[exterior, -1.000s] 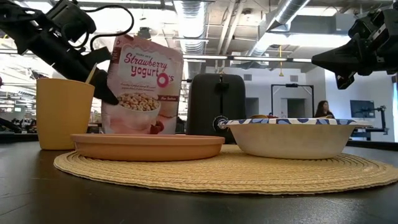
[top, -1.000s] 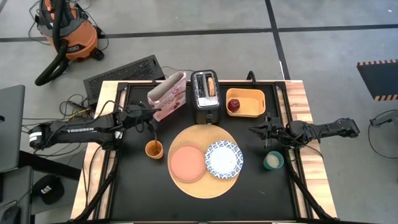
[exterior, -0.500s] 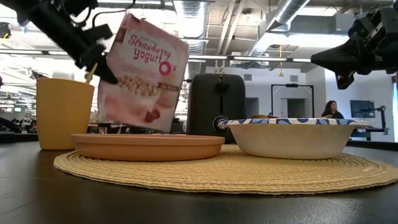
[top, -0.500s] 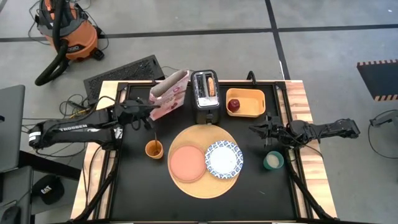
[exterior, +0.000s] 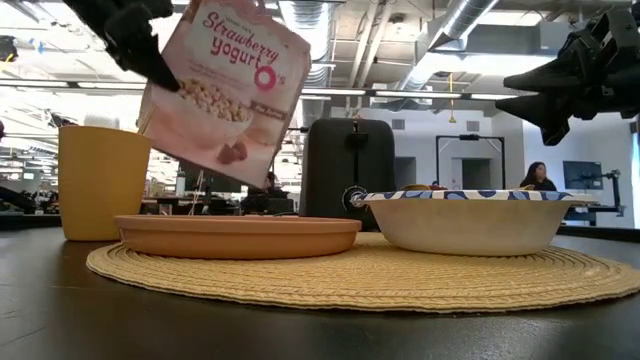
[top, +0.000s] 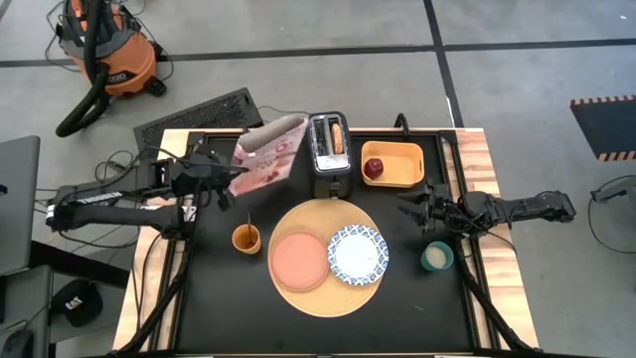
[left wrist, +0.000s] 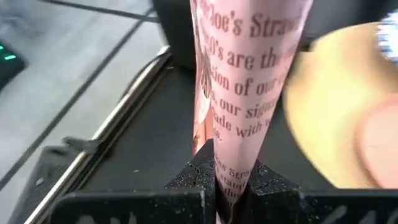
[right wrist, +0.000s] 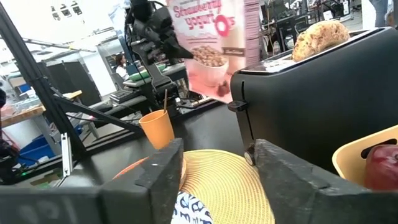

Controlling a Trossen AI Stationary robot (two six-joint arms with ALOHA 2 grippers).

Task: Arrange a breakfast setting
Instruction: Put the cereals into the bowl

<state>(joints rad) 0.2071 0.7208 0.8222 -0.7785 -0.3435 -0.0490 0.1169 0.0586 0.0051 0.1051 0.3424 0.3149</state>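
My left gripper (top: 227, 175) is shut on the pink cereal bag (top: 266, 159), which hangs tilted above the table's far left (exterior: 222, 90). The round woven placemat (top: 328, 214) carries the salmon plate (top: 298, 261) and the blue-and-white dish (top: 358, 253). The toasted bread (top: 339, 137) stands in the black toaster (top: 329, 164). The red apple (top: 374, 168) lies in the yellow tray (top: 397, 164). The slim spoon (top: 248, 221) stands in an orange cup (top: 246, 239). My right gripper (top: 409, 211) hovers open, right of the placemat. My left gripper pinches the bag's side edge (left wrist: 227, 171) between its two fingers (left wrist: 193, 180), slanting down from the table's left. The bag is lifted clear of the table and tilted, its top leaning away from the gripper.
A teal cup (top: 436, 257) stands near the table's right edge, just in front of my right gripper. The toaster and tray line the far edge. Bare black tabletop (top: 229, 308) lies left of the placemat and along the near edge.
My left gripper has risen and drawn toward the table's left, lifting the cereal bag off the table and tipping it from upright to a slant. My right gripper has stayed in place and opened.
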